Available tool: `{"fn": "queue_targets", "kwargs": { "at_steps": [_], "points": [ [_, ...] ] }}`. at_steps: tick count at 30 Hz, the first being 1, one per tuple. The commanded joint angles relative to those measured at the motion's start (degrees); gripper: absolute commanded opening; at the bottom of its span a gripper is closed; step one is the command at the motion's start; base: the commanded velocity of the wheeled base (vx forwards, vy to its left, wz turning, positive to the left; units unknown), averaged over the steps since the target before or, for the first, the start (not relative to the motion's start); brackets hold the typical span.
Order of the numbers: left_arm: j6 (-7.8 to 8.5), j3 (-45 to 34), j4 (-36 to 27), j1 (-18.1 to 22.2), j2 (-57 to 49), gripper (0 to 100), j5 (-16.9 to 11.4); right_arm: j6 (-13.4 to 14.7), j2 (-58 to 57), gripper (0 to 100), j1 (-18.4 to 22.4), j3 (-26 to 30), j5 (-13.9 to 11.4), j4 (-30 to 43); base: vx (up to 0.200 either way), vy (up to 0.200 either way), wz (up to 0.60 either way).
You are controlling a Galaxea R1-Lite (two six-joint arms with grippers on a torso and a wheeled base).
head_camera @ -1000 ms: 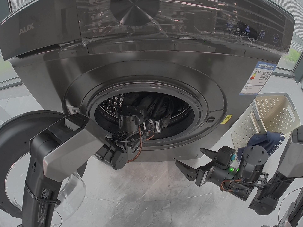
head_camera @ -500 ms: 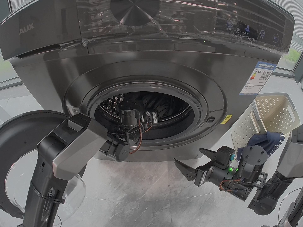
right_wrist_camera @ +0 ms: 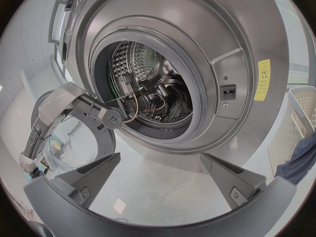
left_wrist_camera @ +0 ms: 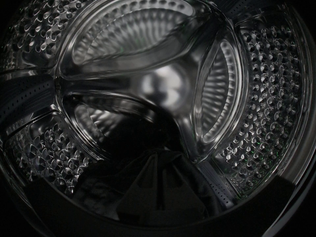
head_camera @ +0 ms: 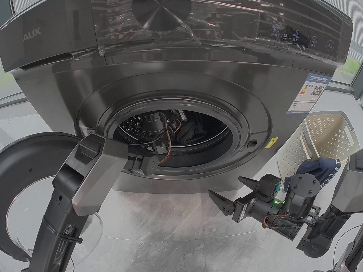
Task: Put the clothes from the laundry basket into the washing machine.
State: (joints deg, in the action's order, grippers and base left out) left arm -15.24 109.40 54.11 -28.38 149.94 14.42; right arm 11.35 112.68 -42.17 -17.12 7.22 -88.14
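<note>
Washing machine [head_camera: 181, 76]: front loader, grey, round door [head_camera: 26, 178] swung fully open over on the robot's left side.
Drum [left_wrist_camera: 263, 83]: shiny perforated metal, seen from inside in the left wrist view.
Clothes already in: dark bundle [left_wrist_camera: 161, 185] lying at the bottom of the drum, also visible through the door opening [head_camera: 191, 127] in the head view.
Left arm [head_camera: 94, 163]: wrist pushed through the door opening and into the drum, up above that dark bundle.
Left claw: somewhere in the drum, almost shut, can't tell whether it's got hold of anything (too dark and blocked in there, honestly).
Right claw [head_camera: 224, 186]: spread wide open, nothing in it, hanging low over the floor [head_camera: 170, 227] just in front of the machine's lower right, pointed at the door opening.
Laundry basket [head_camera: 332, 133]: pale plastic with cutout holes, sitting on the floor beside the machine's right side.
Clothes left to go: one navy garment [head_camera: 319, 169] draped over the near edge of the basket, right behind the right arm, well apart from the right claw's tips.
</note>
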Motion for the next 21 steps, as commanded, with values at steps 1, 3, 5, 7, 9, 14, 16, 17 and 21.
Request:
{"fn": "queue_targets", "kwargs": {
  "at_steps": [1, 3, 5, 7, 9, 14, 16, 17, 21],
  "points": [
    [0.12, 0.8, 0.2, 0.3, 1.9, 0, 0.3, 0.0, 0.2, 100, 0.0, 0.0, 0.0, 0.0, 0.0, 0.0, 0.0],
    [0.12, 0.4, 0.4, 0.2, 1.8, 0, 0.3, 0.0, 0.3, 100, 0.0, 0.0, 0.0, 0.0, 0.0, 0.0, 0.0],
    [0.03, 0.0, 0.5, -0.1, 1.5, 100, 0.3, 0.0, 0.3, 100, 0.0, 0.0, 0.0, 0.0, 0.0, 0.0, 0.0],
    [-0.05, -1.9, 0.7, -0.4, 0.6, 100, 0.4, 0.0, 0.2, 100, 0.0, 0.0, 0.0, 0.0, 0.0, 0.0, 0.0],
    [0.21, -8.5, 0.7, -1.2, -3.6, 100, 0.5, 0.0, 0.2, 100, 0.1, 0.0, 0.0, 0.0, 0.0, 0.0, 0.0],
    [1.18, -25.7, 1.2, -4.3, -13.5, 100, -2.1, -0.1, 0.0, 100, 0.2, 0.2, -0.2, 0.0, 0.0, 0.0, 0.0],
    [3.55, -31.0, 2.7, -5.4, -15.4, 100, -2.5, -0.2, 0.0, 100, 0.2, 0.3, -0.2, 0.0, 0.0, 0.0, 0.0],
    [5.92, -34.7, 5.2, -5.6, -16.6, 100, -2.8, -0.2, -0.1, 100, 0.2, 0.8, -0.2, 0.0, 0.0, 0.0, 0.0],
    [8.91, -42.0, 13.5, -6.8, -18.5, 100, -2.9, -0.1, -0.4, 100, 0.2, 1.1, -0.2, 0.1, 0.0, 0.0, 0.0]
  ]
}}
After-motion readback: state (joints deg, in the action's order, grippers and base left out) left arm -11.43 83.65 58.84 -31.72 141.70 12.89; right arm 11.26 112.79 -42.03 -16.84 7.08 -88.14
